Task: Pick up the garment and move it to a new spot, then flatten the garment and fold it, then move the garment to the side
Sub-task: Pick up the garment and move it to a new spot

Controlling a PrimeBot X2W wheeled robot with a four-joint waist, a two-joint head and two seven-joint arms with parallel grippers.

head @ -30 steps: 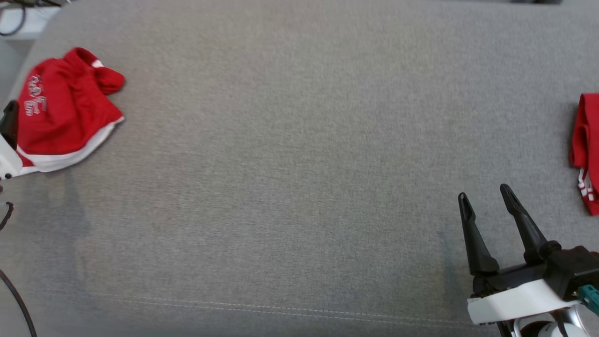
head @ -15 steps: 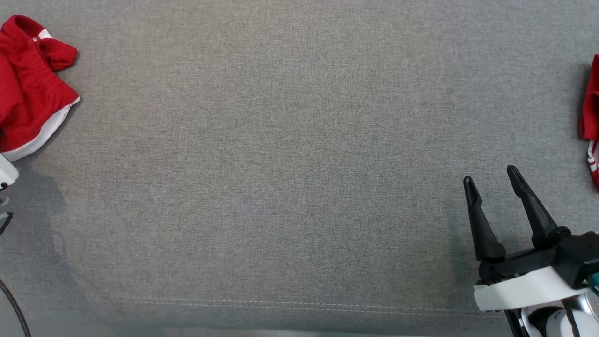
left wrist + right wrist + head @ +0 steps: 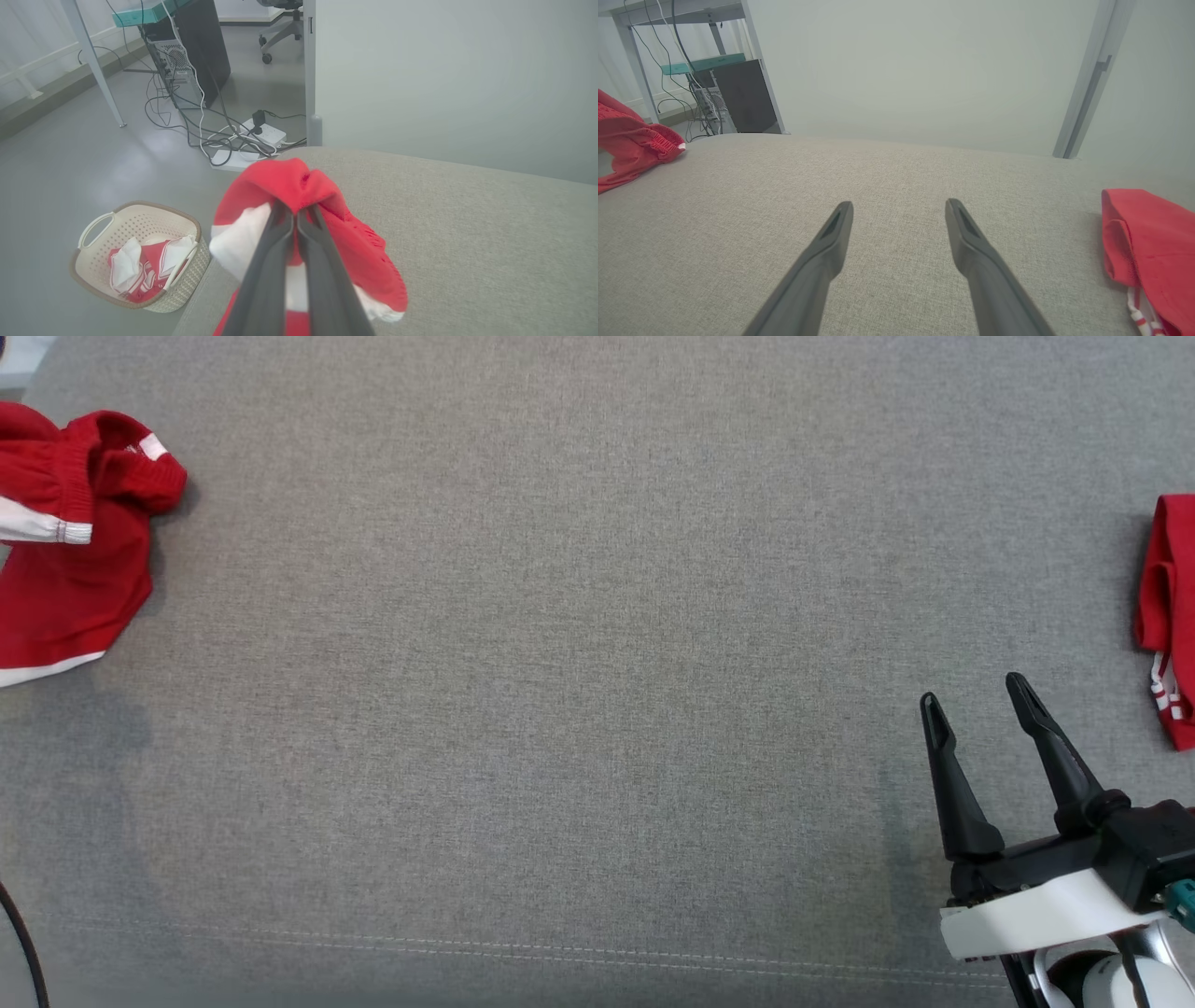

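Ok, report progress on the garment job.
Done: the grasp; the left gripper is shut on the red garment at the left edge of the grey surface. In hand: picking it up. Left: moving it, flattening, folding, setting aside. The right gripper hangs open, empty.

Grey fabric surface [image 3: 597, 616], red garment [image 3: 65, 588] bunched at left edge, second red garment [image 3: 1172, 607] at right edge

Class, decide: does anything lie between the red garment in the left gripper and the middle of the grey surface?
Nothing visible blocks the held garment; the other red garment and right gripper sit far right.
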